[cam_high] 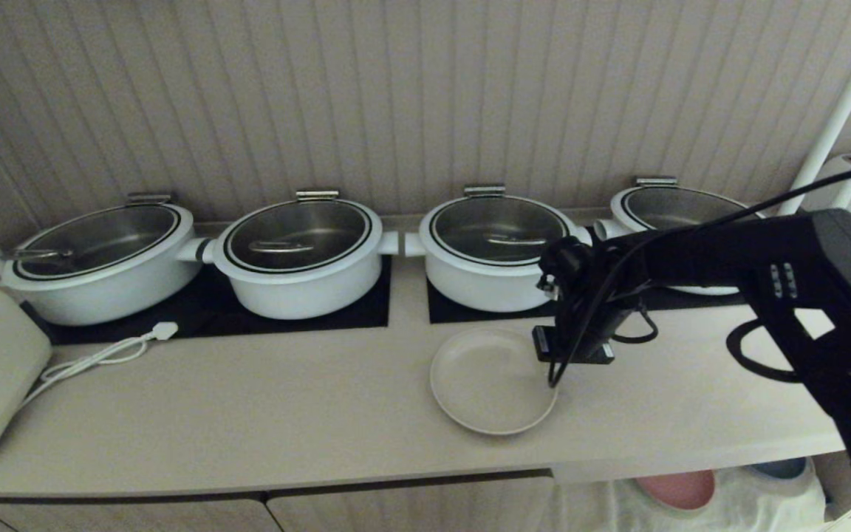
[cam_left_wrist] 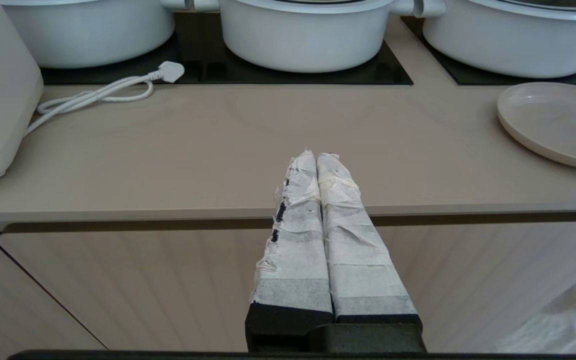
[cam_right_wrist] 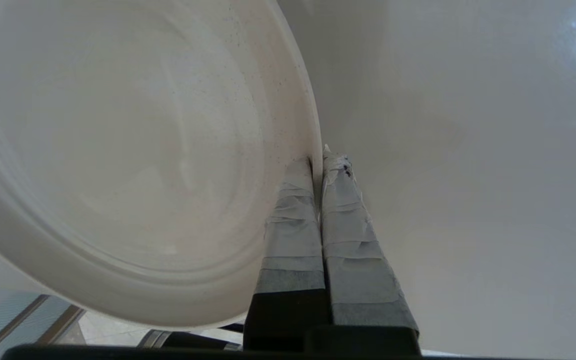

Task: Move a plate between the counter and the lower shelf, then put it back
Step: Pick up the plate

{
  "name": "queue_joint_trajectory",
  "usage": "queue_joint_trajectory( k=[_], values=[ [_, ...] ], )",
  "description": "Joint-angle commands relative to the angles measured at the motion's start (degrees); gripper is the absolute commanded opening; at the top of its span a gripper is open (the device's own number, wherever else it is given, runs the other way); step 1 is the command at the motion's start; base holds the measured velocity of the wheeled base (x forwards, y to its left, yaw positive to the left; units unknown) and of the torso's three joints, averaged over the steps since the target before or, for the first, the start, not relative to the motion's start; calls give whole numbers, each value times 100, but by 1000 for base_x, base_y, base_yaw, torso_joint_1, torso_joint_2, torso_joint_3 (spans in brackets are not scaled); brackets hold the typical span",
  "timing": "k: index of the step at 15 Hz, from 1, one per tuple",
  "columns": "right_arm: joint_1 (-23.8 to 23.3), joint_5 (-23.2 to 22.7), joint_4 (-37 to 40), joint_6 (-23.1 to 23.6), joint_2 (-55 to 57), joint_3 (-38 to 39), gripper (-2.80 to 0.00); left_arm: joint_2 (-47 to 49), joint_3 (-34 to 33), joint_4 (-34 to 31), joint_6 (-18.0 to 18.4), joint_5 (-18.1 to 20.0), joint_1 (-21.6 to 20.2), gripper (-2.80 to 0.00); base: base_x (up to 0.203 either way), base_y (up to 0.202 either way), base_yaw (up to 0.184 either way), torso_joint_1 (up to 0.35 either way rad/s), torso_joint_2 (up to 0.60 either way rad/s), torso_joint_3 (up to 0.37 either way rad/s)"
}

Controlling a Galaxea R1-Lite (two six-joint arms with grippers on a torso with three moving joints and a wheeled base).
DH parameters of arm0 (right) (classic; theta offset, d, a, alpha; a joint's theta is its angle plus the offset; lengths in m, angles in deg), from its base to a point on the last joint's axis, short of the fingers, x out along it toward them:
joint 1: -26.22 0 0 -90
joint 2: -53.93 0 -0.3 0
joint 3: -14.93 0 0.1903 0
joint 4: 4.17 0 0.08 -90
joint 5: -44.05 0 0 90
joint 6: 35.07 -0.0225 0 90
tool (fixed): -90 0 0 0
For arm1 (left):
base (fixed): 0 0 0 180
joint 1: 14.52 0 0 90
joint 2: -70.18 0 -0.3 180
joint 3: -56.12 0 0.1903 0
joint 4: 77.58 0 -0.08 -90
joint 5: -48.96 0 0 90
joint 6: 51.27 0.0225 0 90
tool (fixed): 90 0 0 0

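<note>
The left gripper (cam_left_wrist: 318, 162) hangs before the table's near edge, fingers pressed together on nothing. On the table (cam_high: 285, 399), the plate (cam_high: 488, 384) lies right of centre; the right gripper (cam_right_wrist: 318, 162) pinches its right rim. Pots (cam_high: 300, 255) stand behind.

The right arm (cam_high: 765, 288) hides part of the fourth pot (cam_high: 673, 210) at the head view's upper right. At the bottom right edge, a pink plate (cam_high: 680, 489) and a blue plate (cam_high: 784, 468) are half hidden under the counter (cam_high: 285, 414). The plate (cam_left_wrist: 555, 122) is cut off by the left wrist view's right edge.
</note>
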Motion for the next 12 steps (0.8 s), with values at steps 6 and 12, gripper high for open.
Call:
queue_joint_trajectory(
  k=[6,12],
  values=[
    [4,-11,-26,-426,-449,630,-280,-2,0,1,-5,-2,0,-280,0,0,0,0,0,0],
    [-47,-34,-504,-893,-882,1431,-280,-2,0,1,-5,-2,0,-280,0,0,0,0,0,0]
  ],
)
